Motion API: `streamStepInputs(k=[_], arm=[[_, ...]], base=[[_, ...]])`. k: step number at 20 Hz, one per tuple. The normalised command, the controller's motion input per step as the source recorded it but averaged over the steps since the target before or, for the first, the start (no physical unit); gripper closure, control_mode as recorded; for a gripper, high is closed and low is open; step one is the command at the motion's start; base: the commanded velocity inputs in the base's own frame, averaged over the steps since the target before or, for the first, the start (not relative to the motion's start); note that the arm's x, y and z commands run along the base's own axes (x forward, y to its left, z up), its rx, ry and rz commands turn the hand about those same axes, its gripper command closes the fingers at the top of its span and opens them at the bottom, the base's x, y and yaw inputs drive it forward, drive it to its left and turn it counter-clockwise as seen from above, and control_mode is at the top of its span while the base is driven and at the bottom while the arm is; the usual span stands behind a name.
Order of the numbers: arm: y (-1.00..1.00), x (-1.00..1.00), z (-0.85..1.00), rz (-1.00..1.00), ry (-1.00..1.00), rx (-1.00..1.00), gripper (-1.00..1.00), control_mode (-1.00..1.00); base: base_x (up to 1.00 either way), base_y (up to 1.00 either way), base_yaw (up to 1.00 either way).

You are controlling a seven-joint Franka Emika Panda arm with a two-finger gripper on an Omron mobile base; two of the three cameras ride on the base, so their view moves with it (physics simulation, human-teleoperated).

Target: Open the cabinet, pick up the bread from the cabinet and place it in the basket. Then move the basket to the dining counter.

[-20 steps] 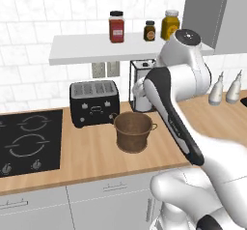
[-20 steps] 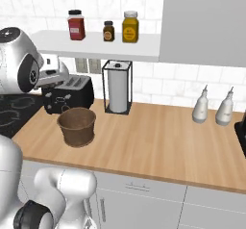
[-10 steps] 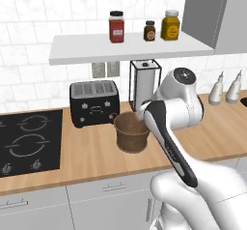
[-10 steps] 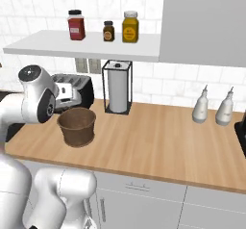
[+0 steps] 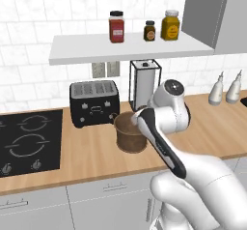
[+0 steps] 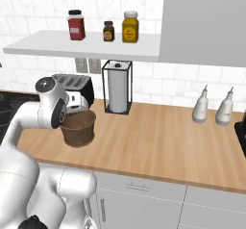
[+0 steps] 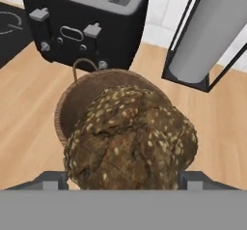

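Pincer (image 7: 126, 180) clamped on the bread (image 7: 130, 139), directly above the basket (image 7: 79, 101).

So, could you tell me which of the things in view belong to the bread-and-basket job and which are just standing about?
Job:
bread, held in the gripper above the basket
basket
cabinet

Standing about:
toaster
paper towel holder
three jars on the shelf
two bottles
hob
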Motion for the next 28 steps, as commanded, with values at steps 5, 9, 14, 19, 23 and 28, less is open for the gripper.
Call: streamStepInputs(k=[5,9,14,19,23,28], arm=[[0.14,0.3,-0.5,0.0,0.1,0.0,1.0,-1.0],[0.31,0.44,-0.13,0.0,0.17,0.0,1.0,-1.0],[0.1,0.47,-0.28,0.0,0.16,0.0,1.0,-1.0],[0.0,0.38,-0.58,0.0,0.06,0.0,1.0,-1.0],[0.0,0.29,-0.54,0.0,0.0,0.0,1.0,-1.0],[0.0,0.16,-0.42,0.0,0.0,0.0,-1.0,-1.0]], base=[[0.0,0.0,0.0],[0.0,0.0,0.0],[0.0,0.0,0.0],[0.0,0.0,0.0],[0.0,0.0,0.0],[0.0,0.0,0.0]])
